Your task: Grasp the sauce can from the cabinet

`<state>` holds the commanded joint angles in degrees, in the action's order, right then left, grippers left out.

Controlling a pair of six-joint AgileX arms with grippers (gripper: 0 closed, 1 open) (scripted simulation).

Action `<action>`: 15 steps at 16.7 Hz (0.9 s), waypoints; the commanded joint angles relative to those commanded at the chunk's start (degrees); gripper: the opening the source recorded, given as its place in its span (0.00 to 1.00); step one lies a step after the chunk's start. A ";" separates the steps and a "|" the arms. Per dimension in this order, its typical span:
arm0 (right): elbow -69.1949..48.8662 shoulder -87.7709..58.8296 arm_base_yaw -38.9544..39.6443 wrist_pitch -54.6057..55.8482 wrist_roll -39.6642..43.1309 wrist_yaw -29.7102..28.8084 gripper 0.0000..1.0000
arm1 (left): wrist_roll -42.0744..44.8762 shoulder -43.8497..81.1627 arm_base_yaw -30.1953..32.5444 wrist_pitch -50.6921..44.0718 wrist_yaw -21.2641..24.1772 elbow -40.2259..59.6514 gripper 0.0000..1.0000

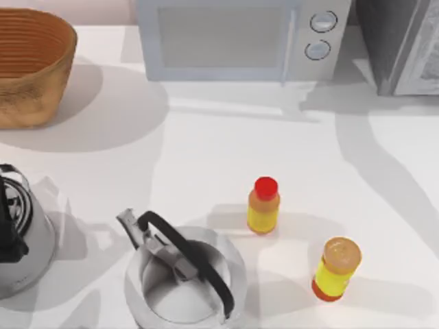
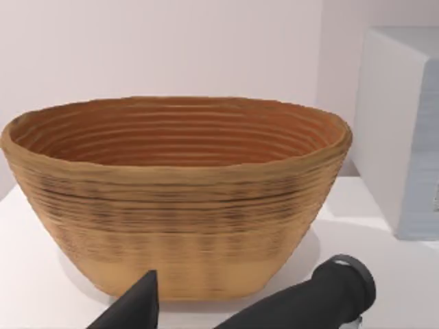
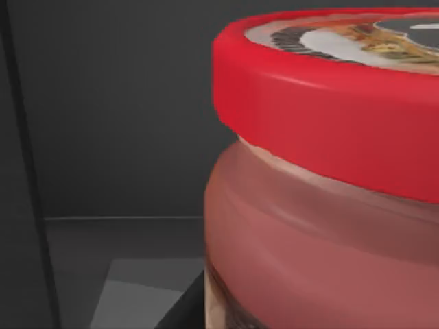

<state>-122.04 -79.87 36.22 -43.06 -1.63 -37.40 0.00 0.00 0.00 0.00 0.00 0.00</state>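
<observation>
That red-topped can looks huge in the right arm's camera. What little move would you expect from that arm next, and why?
Probably a short creep forward, then closing the right gripper on the sauce can. The right wrist view sits very close to the can inside a dark cabinet, so the reach looks nearly done. I can't see the fingers, so this is a guess. The left gripper sits parked by the basket.

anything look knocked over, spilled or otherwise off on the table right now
Nothing is spilled or broken. One oddity: the orange-topped bottle looks upside down, while the red-capped bottle looks upright. The kettle, basket and microwave sit normally. In the right wrist view, the sauce can stands upright in a dark cabinet.
</observation>
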 joint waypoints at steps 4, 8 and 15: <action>-0.14 0.25 0.00 -0.11 -0.09 -0.14 0.00 | 0.00 0.00 0.00 0.00 0.00 0.00 1.00; 3.41 2.92 -1.13 1.49 -0.04 1.13 0.00 | 0.00 0.00 0.00 0.00 0.00 0.00 1.00; 32.90 21.75 -9.55 11.70 0.55 9.89 0.00 | 0.00 0.00 0.00 0.00 0.00 0.00 1.00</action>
<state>-89.14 -58.12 26.67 -31.36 -1.08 -27.50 0.00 0.00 0.00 0.00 0.00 0.00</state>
